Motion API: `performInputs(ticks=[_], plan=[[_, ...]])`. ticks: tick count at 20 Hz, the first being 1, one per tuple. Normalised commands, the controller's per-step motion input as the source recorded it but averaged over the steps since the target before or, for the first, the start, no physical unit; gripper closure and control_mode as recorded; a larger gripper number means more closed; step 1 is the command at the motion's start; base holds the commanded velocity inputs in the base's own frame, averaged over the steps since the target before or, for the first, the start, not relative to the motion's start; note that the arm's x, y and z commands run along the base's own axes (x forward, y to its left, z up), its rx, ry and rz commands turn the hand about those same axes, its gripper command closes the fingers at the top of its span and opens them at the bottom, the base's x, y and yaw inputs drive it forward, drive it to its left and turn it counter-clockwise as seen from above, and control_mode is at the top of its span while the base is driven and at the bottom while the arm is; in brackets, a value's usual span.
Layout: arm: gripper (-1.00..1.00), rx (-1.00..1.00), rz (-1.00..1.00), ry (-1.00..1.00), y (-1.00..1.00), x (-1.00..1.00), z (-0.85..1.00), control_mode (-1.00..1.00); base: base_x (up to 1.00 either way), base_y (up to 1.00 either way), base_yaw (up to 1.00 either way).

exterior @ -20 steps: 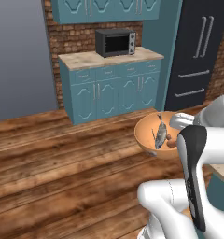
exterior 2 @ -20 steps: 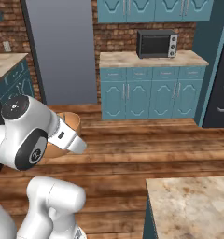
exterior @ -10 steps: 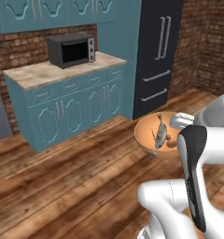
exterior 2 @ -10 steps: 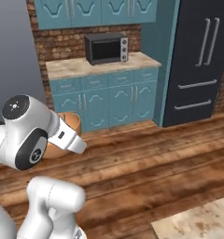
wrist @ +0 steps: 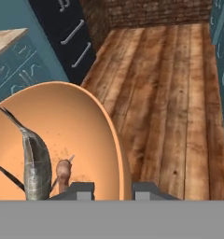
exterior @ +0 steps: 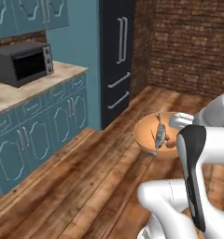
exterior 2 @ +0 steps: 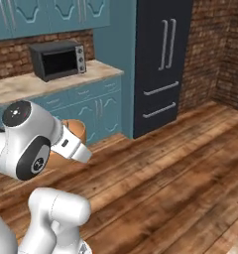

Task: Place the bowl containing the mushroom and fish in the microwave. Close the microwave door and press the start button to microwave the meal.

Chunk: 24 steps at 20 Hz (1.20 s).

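Fingers point(wrist: 113, 189): the two dark tips are showing at the bottom of the hand view, one on each side of the bowl's near rim, pinching it.
Bowl point(wrist: 62, 135): the round orange-tan bowl is hanging in the air above the wood floor, held by its edge at the fingers. In the left base view the bowl point(exterior: 149, 137) is sitting just in front of the white arm.
Fish point(wrist: 35, 165): the thin grey fish is lying inside the bowl, to the left of the fingers in the hand view, with its tail pointing away from them. In the left base view the fish point(exterior: 159, 133) is reaching across the bowl.
Mushroom point(wrist: 63, 172): the tiny brown mushroom is lying in the bowl just beside the fish, very near the left finger tip.
Microwave point(exterior: 21, 63): the grey box is sitting on the counter point(exterior: 32, 93), far away from the fingers and the bowl. Its door looks shut.
Fridge point(exterior 2: 163, 64): the tall dark fridge is standing past the blue cabinets, also far from the fingers.
Floor point(wrist: 179, 93): the brown wood boards are stretching out under the bowl and beyond the fingers.
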Motion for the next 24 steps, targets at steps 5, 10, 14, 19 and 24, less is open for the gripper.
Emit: performInputs(ticks=[5, 10, 14, 19, 24], plan=[[1.0, 0.0, 0.0, 0.0, 0.0, 0.0, 0.0, 1.0, 0.88, 0.29, -0.55], [1.0, 0.0, 0.0, 0.0, 0.0, 0.0, 0.0, 1.0, 0.99, 0.22, -0.5], [1.0, 0.0, 0.0, 0.0, 0.0, 0.0, 0.0, 1.0, 1.0, 0.23, -0.48], [1.0, 0.0, 0.0, 0.0, 0.0, 0.0, 0.0, 1.0, 1.0, 0.22, -0.47], [1.0, 0.0, 0.0, 0.0, 0.0, 0.0, 0.0, 1.0, 1.0, 0.23, -0.45]])
